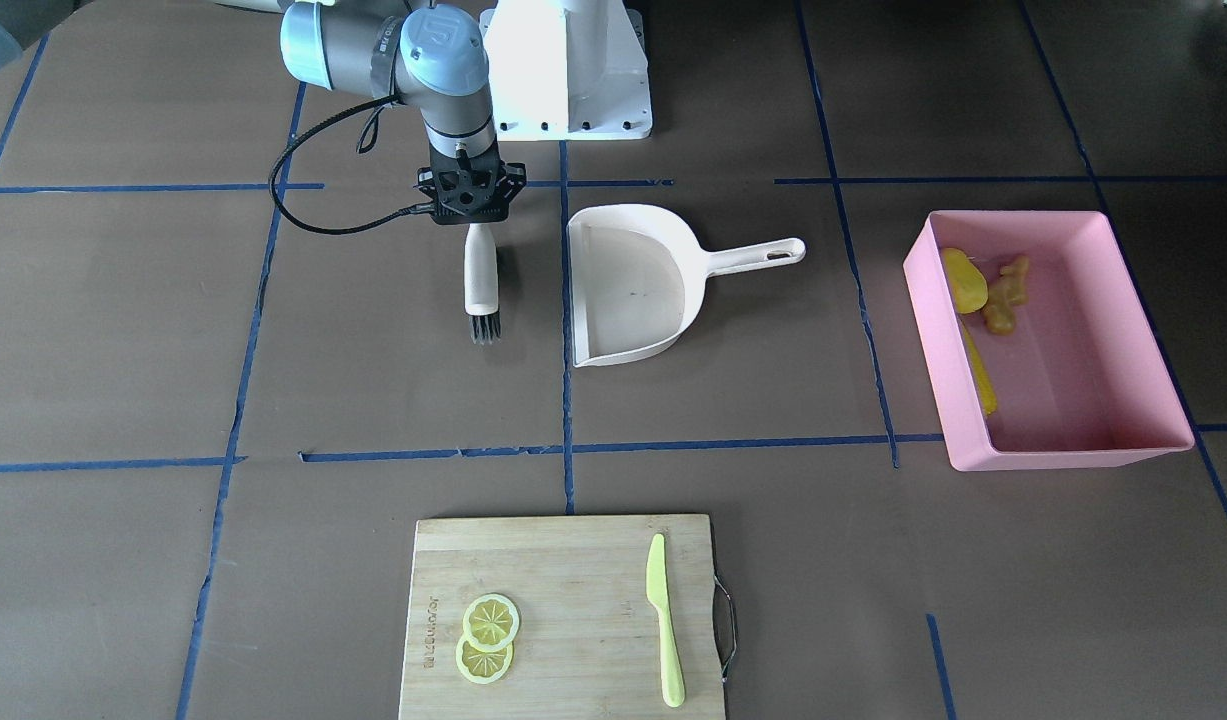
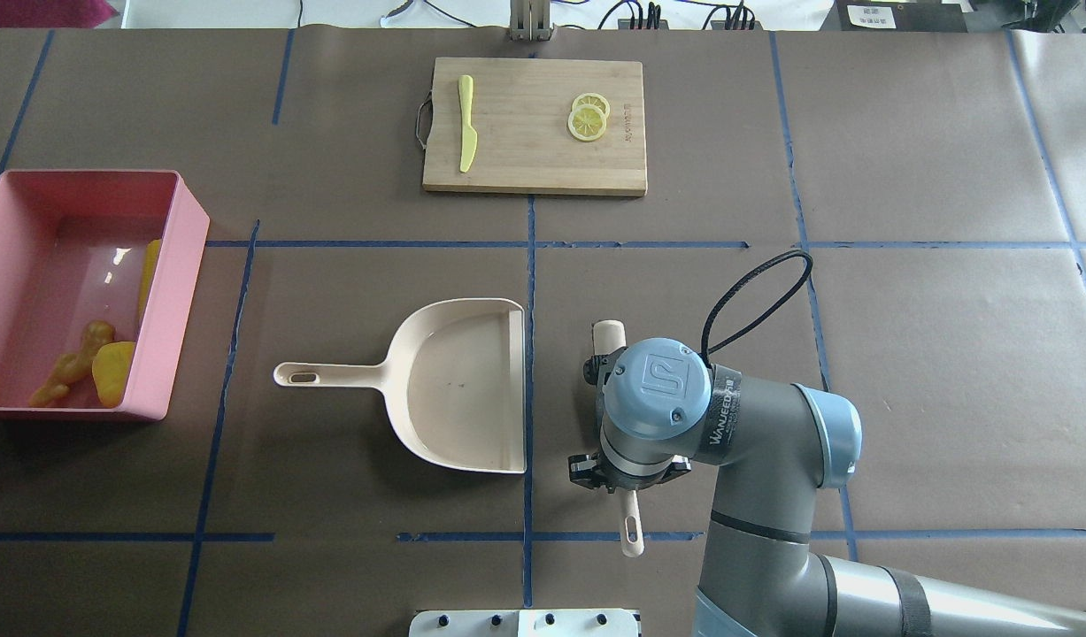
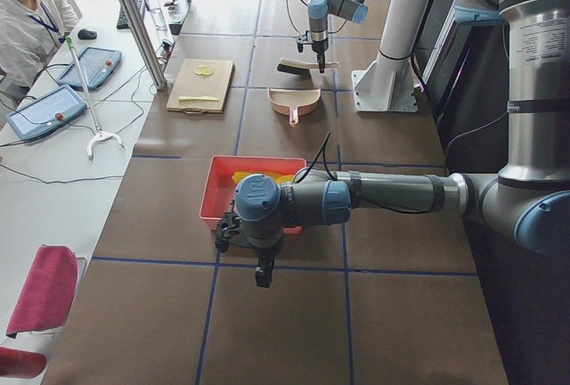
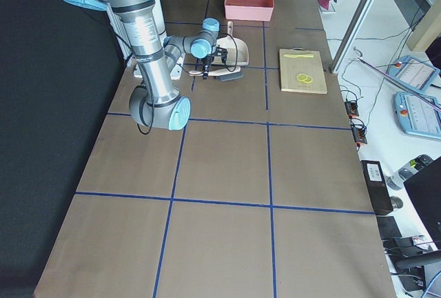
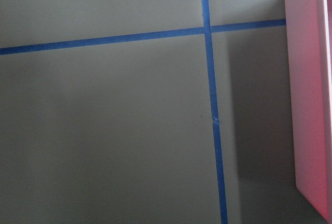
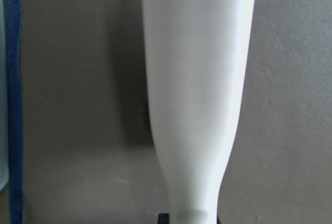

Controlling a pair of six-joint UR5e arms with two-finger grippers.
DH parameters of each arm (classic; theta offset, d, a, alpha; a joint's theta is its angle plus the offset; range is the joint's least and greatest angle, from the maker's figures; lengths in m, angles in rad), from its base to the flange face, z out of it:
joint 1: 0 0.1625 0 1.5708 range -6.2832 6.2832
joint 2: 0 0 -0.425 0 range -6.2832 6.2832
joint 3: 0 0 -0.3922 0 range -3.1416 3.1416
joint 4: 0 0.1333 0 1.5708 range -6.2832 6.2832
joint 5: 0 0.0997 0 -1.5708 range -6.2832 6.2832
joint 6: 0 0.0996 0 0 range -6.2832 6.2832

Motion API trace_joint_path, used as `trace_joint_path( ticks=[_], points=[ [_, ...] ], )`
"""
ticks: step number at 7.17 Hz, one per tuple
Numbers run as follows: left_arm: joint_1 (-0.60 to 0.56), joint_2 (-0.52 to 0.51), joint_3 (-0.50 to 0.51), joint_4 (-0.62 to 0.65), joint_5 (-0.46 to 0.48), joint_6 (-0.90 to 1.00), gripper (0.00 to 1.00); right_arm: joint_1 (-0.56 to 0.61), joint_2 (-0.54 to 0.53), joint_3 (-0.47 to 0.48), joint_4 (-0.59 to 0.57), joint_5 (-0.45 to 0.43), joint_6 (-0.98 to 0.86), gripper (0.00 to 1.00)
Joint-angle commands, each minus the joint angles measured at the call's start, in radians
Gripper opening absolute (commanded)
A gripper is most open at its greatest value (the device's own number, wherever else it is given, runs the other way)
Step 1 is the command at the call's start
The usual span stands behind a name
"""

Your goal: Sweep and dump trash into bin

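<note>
The right claw (image 1: 473,212) is clamping a brush (image 1: 481,285) by its handle, just beside the dustpan (image 1: 628,300), nearer the robot's edge of the worktop (image 1: 123,330). The corn (image 1: 981,380), vegetable (image 1: 963,280) and ginger (image 1: 1005,300) are lying inside the bin (image 1: 1073,458) at the left edge. The left claw (image 3: 262,271) is hanging just beside the bin; I cannot tell whether it is apart or together.

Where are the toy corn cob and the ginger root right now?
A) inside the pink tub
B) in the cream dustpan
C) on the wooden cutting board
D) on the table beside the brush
A: the corn cob and the ginger root lie inside the pink tub, next to a lumpy yellow vegetable, while the dustpan sits empty.
</note>
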Motion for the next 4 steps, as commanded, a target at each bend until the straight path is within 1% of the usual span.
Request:
trace_joint_path(
  ticks=[1, 3, 4],
  points=[
    [0.002, 0.035, -0.01, 0.007, 0.004, 0.002, 1.0, 0.014, 0.001, 0.01, 0.0, 0.0, -0.007, 0.0],
    [0.002, 0.037, -0.021, 0.01, -0.003, 0.002, 1.0, 0.078, -0.024, 0.077, -0.012, 0.04, -0.017, 0.0],
    [0.002, 0.037, -0.022, 0.009, -0.003, 0.002, 1.0, 0.133, -0.049, 0.094, -0.014, 0.105, -0.051, 0.0]
  ],
)
